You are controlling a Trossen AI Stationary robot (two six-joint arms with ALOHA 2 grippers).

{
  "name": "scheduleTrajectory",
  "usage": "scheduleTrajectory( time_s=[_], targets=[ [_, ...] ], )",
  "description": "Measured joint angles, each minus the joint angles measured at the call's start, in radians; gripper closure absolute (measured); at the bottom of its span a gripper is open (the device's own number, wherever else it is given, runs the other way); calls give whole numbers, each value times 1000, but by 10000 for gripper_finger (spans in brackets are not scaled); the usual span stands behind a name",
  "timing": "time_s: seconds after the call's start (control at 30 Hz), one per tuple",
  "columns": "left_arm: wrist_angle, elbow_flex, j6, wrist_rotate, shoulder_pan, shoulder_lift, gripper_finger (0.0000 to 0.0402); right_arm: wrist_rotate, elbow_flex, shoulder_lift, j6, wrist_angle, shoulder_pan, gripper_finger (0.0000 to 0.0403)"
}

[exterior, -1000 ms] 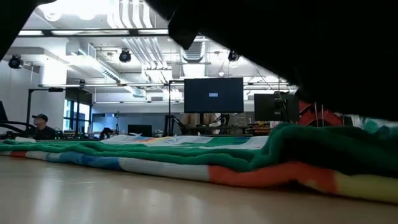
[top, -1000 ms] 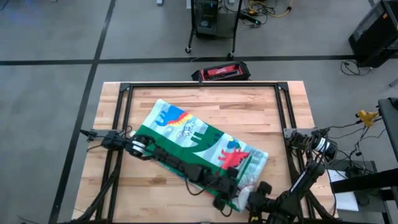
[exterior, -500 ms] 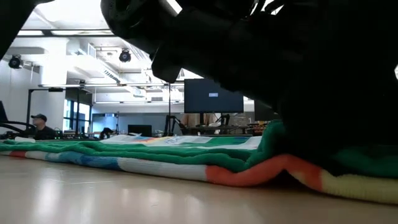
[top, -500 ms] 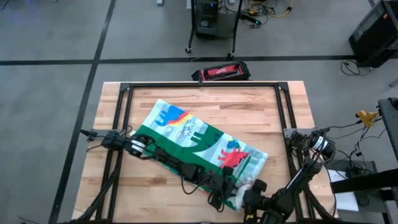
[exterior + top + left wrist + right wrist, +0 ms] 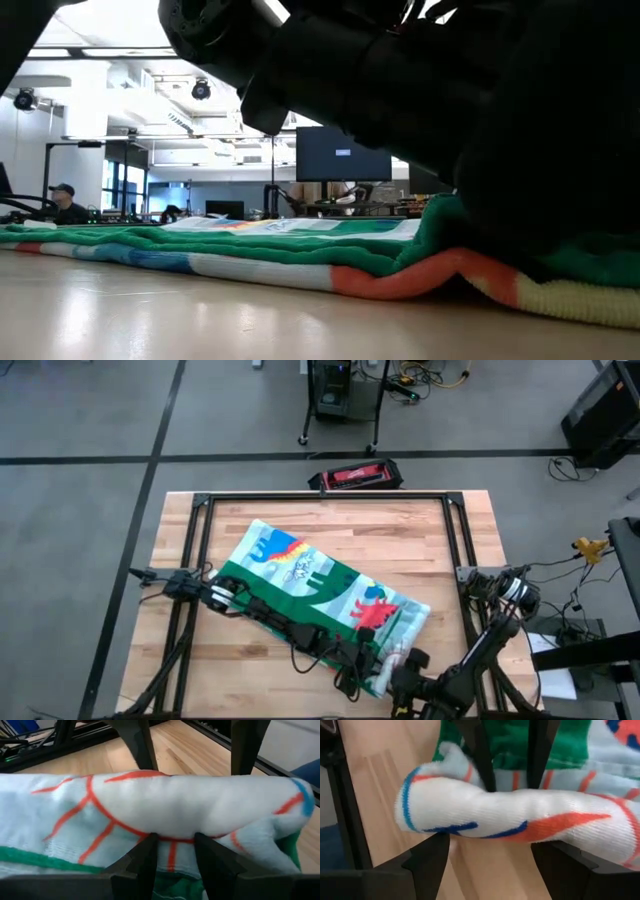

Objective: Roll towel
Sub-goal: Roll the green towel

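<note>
The towel (image 5: 320, 585) lies slantwise across the middle of the butcher-block table (image 5: 440, 550), running from the far left toward the near right. It is a thick, soft knit: pale stripes printed with chunky dinosaurs in blue, orange, green and red, with a solid green band folded over along its near edge. From table height it reads as plush layers, green on top, an orange and pale-yellow hem rippling against the wood.

At the near right corner the cloth is bunched into a fat, rounded roll. The left claw (image 5: 172, 851) has its two dark fingers parted, their tips against that roll, the white terry with red lines bulging over them. The right claw (image 5: 492, 857) comes at the same roll from the opposite side, its fingers spread wide to either side of the puffy end, which shows blue and orange marks; whether they actually press the cloth I cannot tell.

Both arms crowd the table's near edge. A black metal frame (image 5: 325, 497) runs round the tabletop, and a red-and-black case (image 5: 355, 477) sits beyond its far edge.
</note>
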Motion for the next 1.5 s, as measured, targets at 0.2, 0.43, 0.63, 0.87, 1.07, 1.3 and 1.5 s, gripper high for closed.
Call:
scheduleTrajectory(
  time_s=[0.2,0.43,0.63,0.87,1.07,1.3,1.5],
  targets=[
    [2,0,-2,-1,0,1,283,-90,-12,17,55,2,26,122],
    [3,0,-2,-1,1,1,283,-44,-20,51,71,28,2,122],
    [2,0,-3,-1,1,1,283,-18,-12,54,12,79,-35,132],
    [1,0,-3,-2,1,1,283,77,-2,19,-7,76,-34,136],
    [-2,0,2,-2,1,-4,283,46,-6,18,15,68,-30,129],
    [-52,0,45,-2,0,-65,283,21,-13,18,17,67,-21,128],
    [-48,2,43,-4,-7,-89,283,13,-16,23,17,75,-21,137]
  ],
)
